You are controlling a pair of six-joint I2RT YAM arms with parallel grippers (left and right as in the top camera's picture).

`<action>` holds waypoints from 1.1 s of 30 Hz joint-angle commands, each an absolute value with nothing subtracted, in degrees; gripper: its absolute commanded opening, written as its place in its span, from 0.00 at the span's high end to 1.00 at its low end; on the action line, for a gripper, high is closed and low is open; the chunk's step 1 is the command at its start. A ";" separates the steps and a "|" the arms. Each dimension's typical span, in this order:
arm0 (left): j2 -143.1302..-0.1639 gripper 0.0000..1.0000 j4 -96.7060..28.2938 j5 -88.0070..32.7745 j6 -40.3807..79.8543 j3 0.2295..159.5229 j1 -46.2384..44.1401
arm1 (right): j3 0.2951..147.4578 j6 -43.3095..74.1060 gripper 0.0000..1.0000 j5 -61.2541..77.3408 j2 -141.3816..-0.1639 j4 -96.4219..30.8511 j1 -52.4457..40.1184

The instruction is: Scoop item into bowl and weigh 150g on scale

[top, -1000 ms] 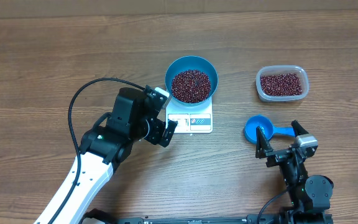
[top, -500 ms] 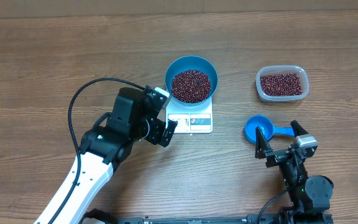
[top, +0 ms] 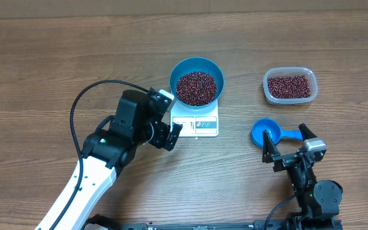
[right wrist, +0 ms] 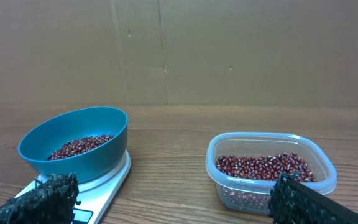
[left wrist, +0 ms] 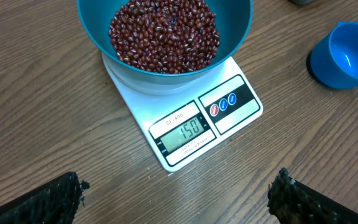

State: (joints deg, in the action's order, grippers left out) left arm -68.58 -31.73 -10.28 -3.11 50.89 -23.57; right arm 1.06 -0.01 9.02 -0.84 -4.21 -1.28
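Observation:
The blue bowl [top: 176, 74] stands on the white scale [top: 204, 125], filled with dark red beans [top: 197, 86]. In the left wrist view the scale [left wrist: 143, 107] shows 150 in its display, below the bowl [left wrist: 236, 20] of beans [left wrist: 165, 34]. My left gripper [top: 170, 117] hovers open just left of the scale's front, nothing between its fingers [left wrist: 61, 196]. My right gripper [top: 288, 144] is open near the front right, level with the table, facing the bowl [right wrist: 73, 146] and the tub.
A clear plastic tub [top: 266, 86] holding more beans [top: 289, 86] sits at the back right. A small blue scoop [top: 262, 133] lies on the table just ahead of my right gripper. A brown cardboard wall [right wrist: 179, 50] stands behind the table.

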 commanded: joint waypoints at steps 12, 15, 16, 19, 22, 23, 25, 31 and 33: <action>-40.95 0.00 -12.69 -7.57 -2.50 34.22 -8.73 | 0.45 -0.27 0.00 9.02 -0.16 -3.90 -1.76; -34.63 0.00 -6.33 -9.61 -2.09 28.12 -4.01 | 0.45 -0.27 0.00 9.02 -0.16 -3.90 -1.76; -32.18 0.01 -3.51 -9.96 -2.11 25.56 -2.81 | 0.45 -0.27 0.00 9.02 -0.16 -3.90 -1.76; -25.54 0.01 0.73 -7.68 -2.17 19.90 -1.83 | 0.45 -0.27 0.00 9.02 -0.16 -3.92 -1.76; -19.75 0.00 3.84 -5.32 -2.17 14.85 -1.83 | 0.45 -0.27 0.00 9.02 -0.16 -3.90 -1.76; -18.15 0.00 4.60 -4.89 -2.37 13.41 -1.83 | 0.45 -0.27 0.00 9.02 -0.16 -3.90 -1.76; -14.59 0.00 6.02 -3.81 -2.59 10.04 -1.83 | 0.45 -0.27 0.00 9.02 -0.16 -3.90 -1.76; -6.35 0.00 7.16 -3.16 -3.20 1.63 -1.83 | 0.45 -0.27 0.00 9.04 -0.16 -3.90 -1.76; -4.05 0.00 5.32 -3.18 -3.20 0.21 -1.85 | 0.45 -0.27 0.00 9.02 -0.16 -3.90 -1.76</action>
